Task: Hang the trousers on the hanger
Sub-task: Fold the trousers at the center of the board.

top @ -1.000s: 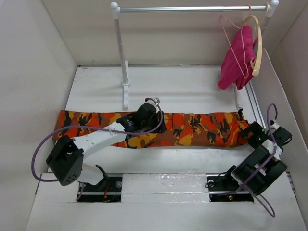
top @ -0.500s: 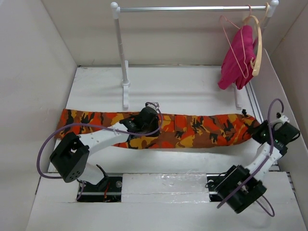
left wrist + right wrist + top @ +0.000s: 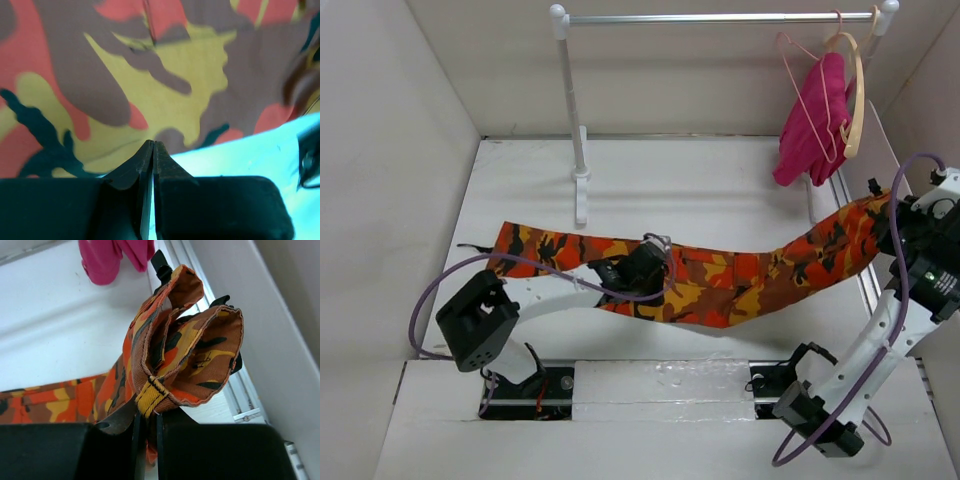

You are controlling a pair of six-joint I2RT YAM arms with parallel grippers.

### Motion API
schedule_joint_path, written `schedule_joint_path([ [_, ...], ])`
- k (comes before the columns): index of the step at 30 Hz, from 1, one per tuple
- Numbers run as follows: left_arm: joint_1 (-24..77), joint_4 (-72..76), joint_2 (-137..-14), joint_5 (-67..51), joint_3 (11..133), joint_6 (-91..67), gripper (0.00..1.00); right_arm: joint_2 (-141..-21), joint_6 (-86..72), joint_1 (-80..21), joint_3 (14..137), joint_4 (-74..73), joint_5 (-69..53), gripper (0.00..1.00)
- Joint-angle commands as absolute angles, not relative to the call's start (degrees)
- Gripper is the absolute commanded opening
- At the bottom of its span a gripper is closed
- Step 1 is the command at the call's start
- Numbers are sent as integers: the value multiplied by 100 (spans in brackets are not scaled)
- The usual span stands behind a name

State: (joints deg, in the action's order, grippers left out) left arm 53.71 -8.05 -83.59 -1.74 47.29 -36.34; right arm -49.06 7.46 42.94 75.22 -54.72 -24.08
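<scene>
The bench (image 3: 720,190) carries a white clothes rail (image 3: 720,17) at its far side, standing where both arms can reach it.

The trousers (image 3: 740,285) stretch across the bench in a long band. Their left part lies flat, while the right end climbs off the surface toward the right wall. It likely rises that way because the garment has to be off the bench before it can be fed over a bar.

A magenta cloth (image 3: 815,125) hangs at the right end of the rail, draped on a wooden hanger (image 3: 860,90). The hanger (image 3: 798,75) of thin pink wire hooks onto the rail just beside it. It is bare, and the trousers are well apart from it, so the task is at an early stage.

The right claw (image 3: 145,417) is clamped nearly closed on the bunched waistband, with a yellow belt loop pinched between its fingers, and holds that end up near the wall.

The left claw (image 3: 152,150) is clenched completely, its tips at the near edge of the trousers about midway along them. Whether it traps any cloth I cannot tell. It probably steadies the middle.
</scene>
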Motion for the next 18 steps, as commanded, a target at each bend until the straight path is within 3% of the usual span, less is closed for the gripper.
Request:
schedule_joint_path([
  [1,6036,-782,-8647,-62,5167,-3796,0,-4921,791,4080,8594,-5519,-2215,0],
  [10,6433,-282,-9465,-413,5606,-4131,0,-5572,738,3666,10607,-5529,-2715,0],
  [13,6776,-272,-9860,-343,6238,-4210,0,-5695,651,3429,10617,-5353,-3049,0],
  [18,6899,-641,-10266,-159,6899,-4359,0,-5520,466,2121,10047,-4757,-2910,0],
])
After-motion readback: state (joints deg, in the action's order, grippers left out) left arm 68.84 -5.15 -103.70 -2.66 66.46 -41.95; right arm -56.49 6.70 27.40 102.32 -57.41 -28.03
